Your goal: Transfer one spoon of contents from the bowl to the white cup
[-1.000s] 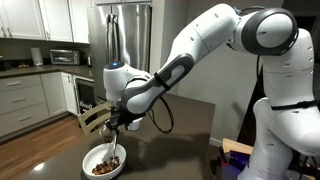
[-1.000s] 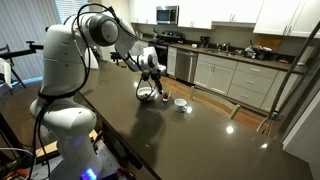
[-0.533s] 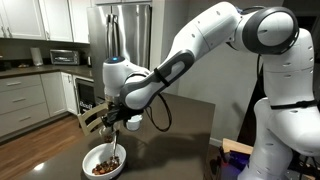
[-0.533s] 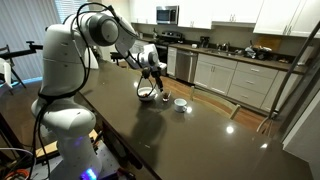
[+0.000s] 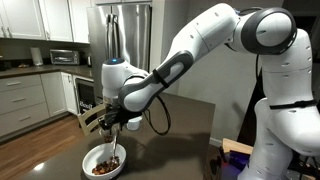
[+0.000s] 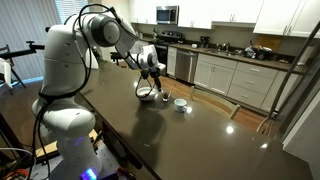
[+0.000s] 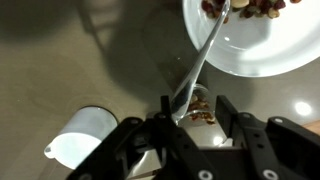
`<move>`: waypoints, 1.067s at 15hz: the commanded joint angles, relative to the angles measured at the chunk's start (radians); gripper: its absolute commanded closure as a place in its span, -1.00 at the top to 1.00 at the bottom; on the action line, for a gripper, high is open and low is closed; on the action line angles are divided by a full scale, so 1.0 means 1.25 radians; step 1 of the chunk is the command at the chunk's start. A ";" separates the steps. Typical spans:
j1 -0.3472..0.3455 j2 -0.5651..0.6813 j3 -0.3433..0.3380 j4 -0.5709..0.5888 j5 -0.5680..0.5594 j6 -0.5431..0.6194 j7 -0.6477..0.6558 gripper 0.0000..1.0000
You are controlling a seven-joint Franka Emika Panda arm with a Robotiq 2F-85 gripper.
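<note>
The wide white bowl [image 5: 103, 160] stands on the dark table, with brown and reddish contents [image 5: 106, 167] inside. It also shows in the wrist view [image 7: 255, 50] and in an exterior view [image 6: 147, 97]. My gripper [image 7: 193, 105] hangs above the bowl's edge [image 5: 113, 122] and is part open at the handle of the light spoon [image 7: 205, 50]. The spoon slants down into the contents [image 7: 250, 8]. The small white cup [image 7: 85, 135] stands beside the bowl, apart from it [image 6: 180, 103]. Some brown pieces show between the fingers; they are in a small clear glass.
The dark glossy table [image 6: 190, 140] stretches far towards the camera. A wooden chair [image 5: 90, 118] stands at its far edge. Kitchen cabinets [image 6: 225, 75] and a steel fridge [image 5: 125, 35] are behind. The robot's white base [image 6: 91, 167] stands beside the table.
The gripper has risen very slightly without the spoon. The spoon's tip stays in the bowl. The cup and bowl have not moved.
</note>
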 commanded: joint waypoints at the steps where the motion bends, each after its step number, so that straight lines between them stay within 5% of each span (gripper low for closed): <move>1: -0.018 0.005 0.022 -0.015 0.034 0.020 -0.029 0.18; 3: -0.014 0.008 0.025 -0.022 0.037 0.020 -0.024 0.30; 9: -0.003 0.018 0.021 -0.043 0.018 0.017 -0.004 0.21; 10: -0.001 0.018 0.020 -0.047 0.015 0.016 0.000 -0.24; 16: 0.006 0.020 0.011 -0.059 -0.003 0.030 0.019 -0.24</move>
